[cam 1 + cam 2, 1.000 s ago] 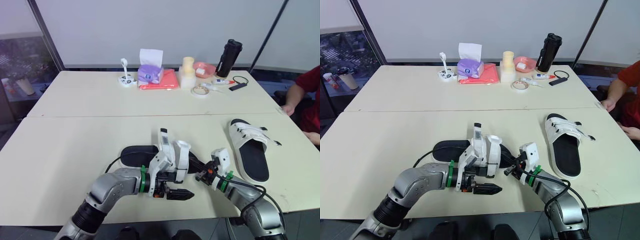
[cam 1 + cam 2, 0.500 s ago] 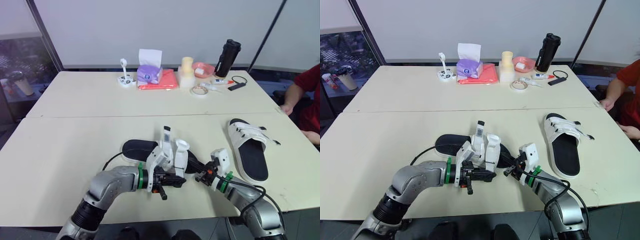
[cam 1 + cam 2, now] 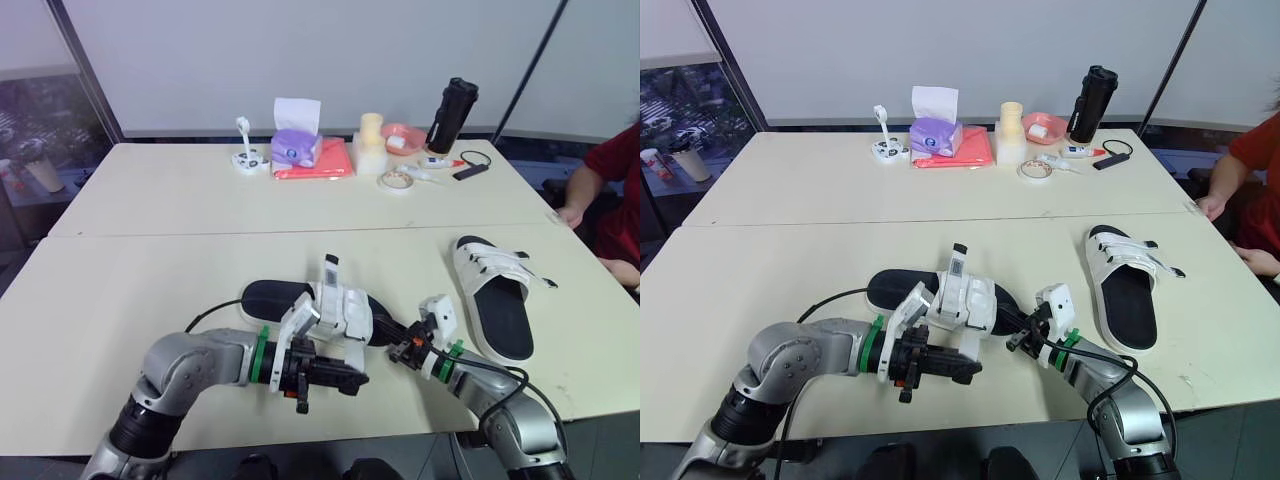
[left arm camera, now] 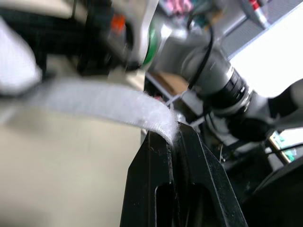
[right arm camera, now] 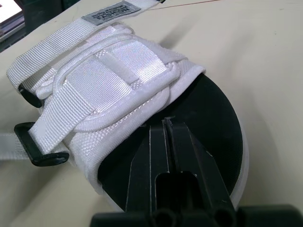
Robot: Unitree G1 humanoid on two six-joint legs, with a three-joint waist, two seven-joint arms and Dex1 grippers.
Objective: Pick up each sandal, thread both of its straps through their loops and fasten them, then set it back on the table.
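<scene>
On the near half of the table (image 3: 120,290), the sandal (image 3: 285,297) being worked lies between both arms, with the other sandal (image 3: 497,305) well apart to the right. It looks light, and its sole seems stiff enough to brace by the footbed, where the right gripper (image 5: 166,124) rests shut. The strap (image 4: 94,101) is soft, fuzzy webbing. The left gripper (image 4: 173,137) clamps its tip, likely the best hold for feeding the loop (image 5: 35,153).
</scene>
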